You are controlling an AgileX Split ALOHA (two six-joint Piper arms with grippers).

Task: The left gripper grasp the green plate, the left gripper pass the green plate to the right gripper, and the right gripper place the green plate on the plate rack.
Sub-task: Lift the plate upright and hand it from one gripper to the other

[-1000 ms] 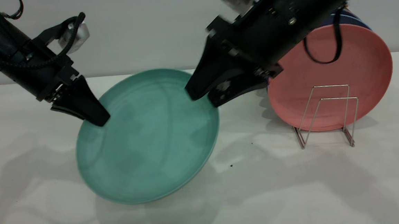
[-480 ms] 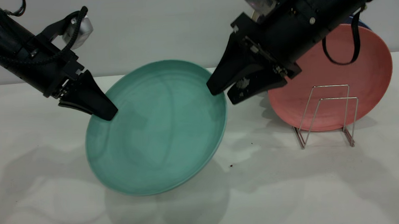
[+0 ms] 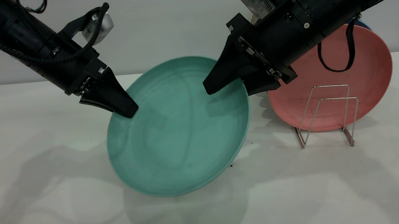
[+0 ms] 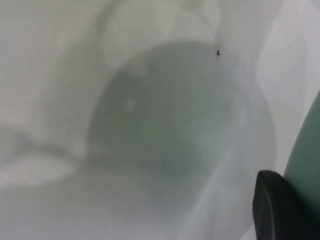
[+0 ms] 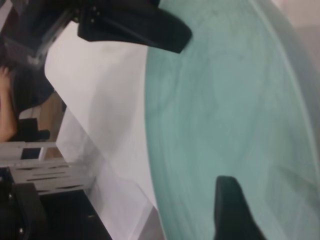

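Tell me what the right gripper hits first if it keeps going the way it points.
The right gripper points down-left across the large round teal-green plate, so it would likely meet that plate's face first; depth is unclear.

My white table (image 3: 34, 191) bears the plate rack (image 3: 328, 116) at three o'clock, pink plate (image 3: 367, 77) propped inside.

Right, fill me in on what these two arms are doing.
The left gripper holds the green plate by its rim, tilted up off the table. The right gripper has its jaws astride the opposite rim, one in front and one behind, ready to take it. A pink plate stands in the plate rack beyond.
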